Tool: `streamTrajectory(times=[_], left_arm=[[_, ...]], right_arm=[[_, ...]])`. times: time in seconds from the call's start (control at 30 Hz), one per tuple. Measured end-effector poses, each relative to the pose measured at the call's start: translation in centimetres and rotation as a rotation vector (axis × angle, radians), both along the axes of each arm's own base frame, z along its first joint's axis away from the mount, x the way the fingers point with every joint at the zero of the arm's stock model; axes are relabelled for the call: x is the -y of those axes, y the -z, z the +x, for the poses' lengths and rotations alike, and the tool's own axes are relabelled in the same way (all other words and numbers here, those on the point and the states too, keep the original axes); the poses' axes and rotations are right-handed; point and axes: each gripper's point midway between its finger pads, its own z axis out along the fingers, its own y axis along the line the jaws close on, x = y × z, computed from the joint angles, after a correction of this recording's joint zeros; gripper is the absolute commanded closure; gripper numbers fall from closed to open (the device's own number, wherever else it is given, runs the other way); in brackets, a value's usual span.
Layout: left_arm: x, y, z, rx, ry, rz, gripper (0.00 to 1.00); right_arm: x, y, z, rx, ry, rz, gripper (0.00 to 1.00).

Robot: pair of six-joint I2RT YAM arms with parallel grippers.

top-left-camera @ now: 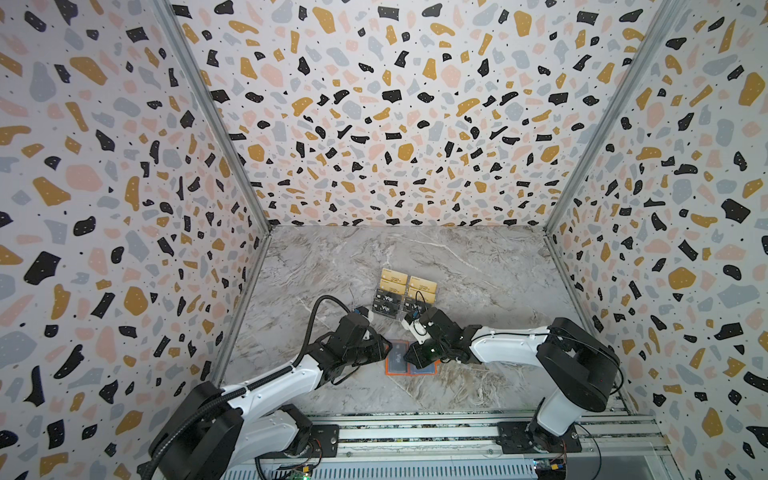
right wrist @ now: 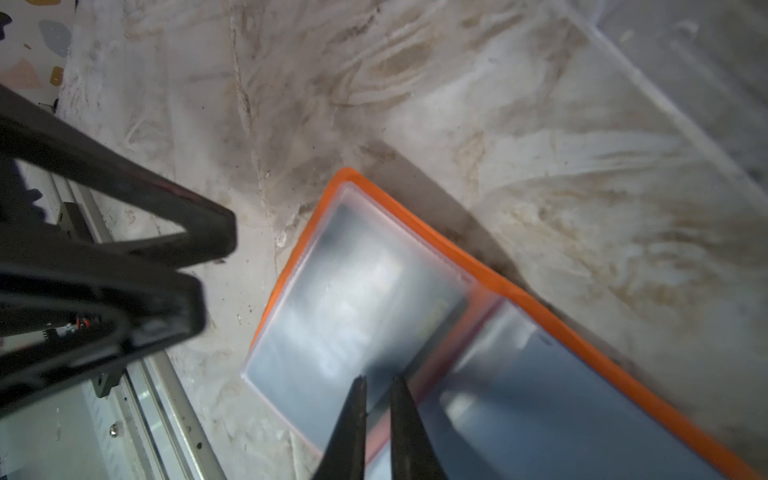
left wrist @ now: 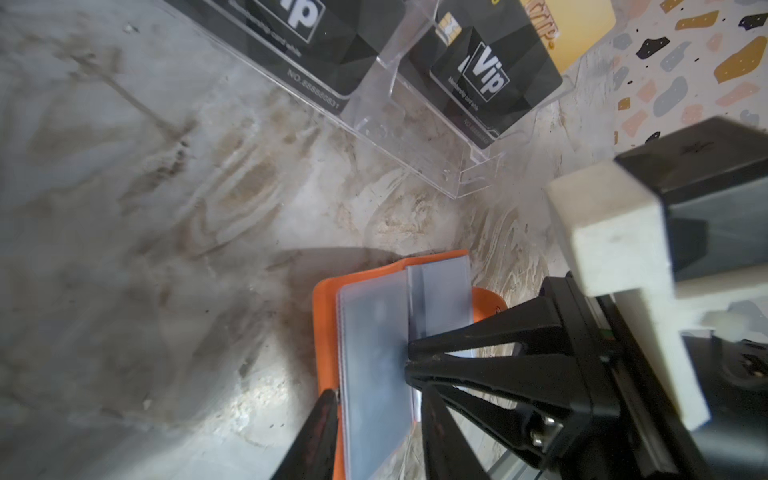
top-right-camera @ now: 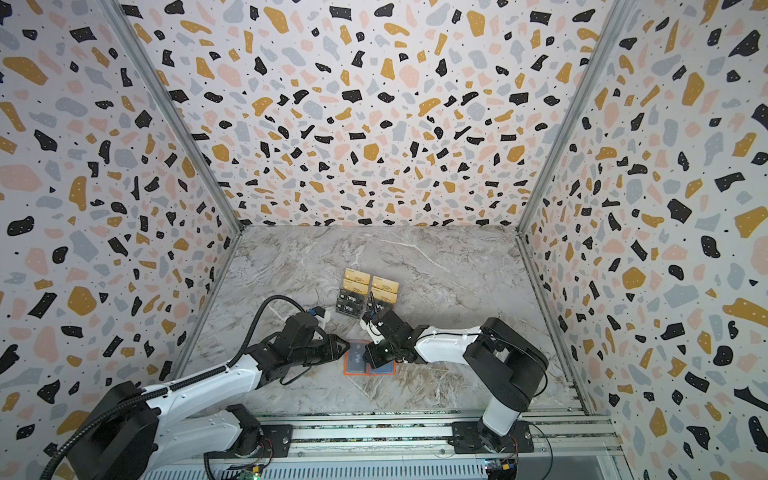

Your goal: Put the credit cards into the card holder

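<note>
**Slick sleeves, a holder free to slide**

The card holder (right wrist: 498, 283) lies open at near centre, with a Vip card (top-left-camera: 397, 357) in its left sleeve. The right gripper (right wrist: 378, 380), jaws almost together and carrying no card, bears on the spine. If it slips, the pages may flop shut. The left gripper (right wrist: 214, 268), part open and empty, sits just beside the left edge and could shove the holder. The other credit cards (top-left-camera: 388, 299) stand farther back in the clear stand (left wrist: 415, 158).

Leans in low from the near left of the card holder (top-left-camera: 387, 366) with the left arm (top-left-camera: 270, 382), setting the left gripper (left wrist: 378, 415) just beside its left edge, jaws part open on nothing. Stretches in from its near right with the right arm (top-left-camera: 507, 345), elbow high, wrist tipped down. Plants the right gripper (right wrist: 378, 399) at its middle fold, jaws pinched to a slit on a sleeve.
</note>
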Motion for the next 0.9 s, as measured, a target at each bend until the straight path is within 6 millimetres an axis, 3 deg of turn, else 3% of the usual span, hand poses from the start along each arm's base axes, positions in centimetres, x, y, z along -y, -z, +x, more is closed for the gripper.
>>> streamTrajectory(times=[0.2, 0.5, 0.63, 0.73, 0.9], left_arm=[[0.5, 0.5, -0.1, -0.005, 0.025, 0.002, 0.65], [1.1, -1.9, 0.8, 0.068, 0.035, -0.027, 0.66], [-0.1, -2.3, 1.1, 0.096, -0.011, 0.013, 0.67], [-1.1, -2.5, 1.2, 0.110, -0.047, 0.043, 0.66], [-2.5, -3.7, 1.0, 0.149, -0.111, 0.040, 0.65]], right_arm=[[-0.1, -3.3, 2.3, 0.061, -0.016, 0.002, 0.82], [0.6, -9.7, 8.6, 0.205, -0.006, 0.017, 0.79], [-1.5, -11.9, 11.0, 0.269, -0.045, 0.035, 0.78], [-3.1, -12.1, 12.6, 0.292, -0.076, 0.034, 0.78], [-4.8, -10.4, 14.2, 0.287, -0.128, -0.005, 0.78]])
